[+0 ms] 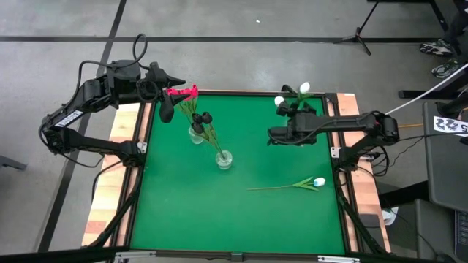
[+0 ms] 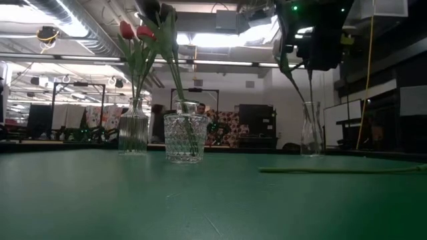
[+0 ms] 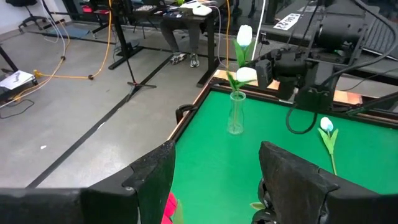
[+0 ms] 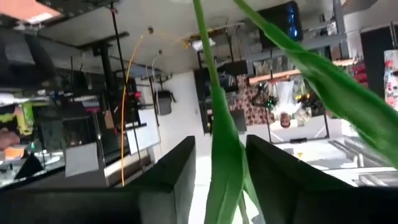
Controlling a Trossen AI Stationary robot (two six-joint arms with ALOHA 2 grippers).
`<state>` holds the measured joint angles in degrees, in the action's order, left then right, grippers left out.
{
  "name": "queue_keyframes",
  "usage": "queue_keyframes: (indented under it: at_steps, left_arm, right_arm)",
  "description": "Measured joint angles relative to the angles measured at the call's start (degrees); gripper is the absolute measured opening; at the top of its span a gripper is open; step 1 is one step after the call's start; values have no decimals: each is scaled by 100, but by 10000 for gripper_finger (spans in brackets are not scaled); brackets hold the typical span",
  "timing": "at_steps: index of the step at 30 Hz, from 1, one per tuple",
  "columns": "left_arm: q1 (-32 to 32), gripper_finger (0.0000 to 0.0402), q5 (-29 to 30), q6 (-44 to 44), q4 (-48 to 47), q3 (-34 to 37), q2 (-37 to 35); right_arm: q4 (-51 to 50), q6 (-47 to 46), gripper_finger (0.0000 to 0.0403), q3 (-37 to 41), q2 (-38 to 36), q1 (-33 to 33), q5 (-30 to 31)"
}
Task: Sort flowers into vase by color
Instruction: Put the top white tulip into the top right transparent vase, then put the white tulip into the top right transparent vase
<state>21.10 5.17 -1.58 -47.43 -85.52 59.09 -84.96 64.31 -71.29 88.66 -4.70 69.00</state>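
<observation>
Pink-red tulips (image 1: 184,93) stand with their stems in a narrow glass vase (image 1: 196,135). Black tulips (image 1: 205,117) stand in a cut-glass tumbler (image 1: 224,159). Two white tulips (image 3: 244,36) stand in a slim vase (image 3: 236,115) at the far right. One more white tulip (image 1: 292,185) lies flat on the mat. My left gripper (image 1: 174,93) is open, high beside the pink-red heads. My right gripper (image 1: 294,108) is open and points at the far edge. Its fingers stand on either side of a white tulip's stem (image 4: 225,168) above the slim vase (image 2: 310,130).
The green mat (image 1: 241,219) has a raised dark rim, with wooden boards (image 1: 110,190) outside it. Left and near parts of the mat are bare. Stands, cables and desks fill the room beyond the far edge; a person (image 4: 286,118) shows far off.
</observation>
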Motion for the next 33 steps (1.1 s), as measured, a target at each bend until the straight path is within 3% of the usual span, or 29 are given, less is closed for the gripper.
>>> queue_keyframes:
  at_steps: [5,14,22,33]
  left_arm:
    - [0,230,0,5,-1,0,0]
    - [0,230,0,13,-1,0,0]
    - [0,230,0,15,-3,0,0]
    - [0,230,0,11,-3,0,0]
  right_arm:
    - [-57,-249,162,-138,-41,110,-191]
    - [-58,-602,179,-1039,-41,95,-1074]
    - [-64,-1346,179,-1670,-41,100,-3444]
    - [-78,-2217,179,-1908,-41,100,-5956]
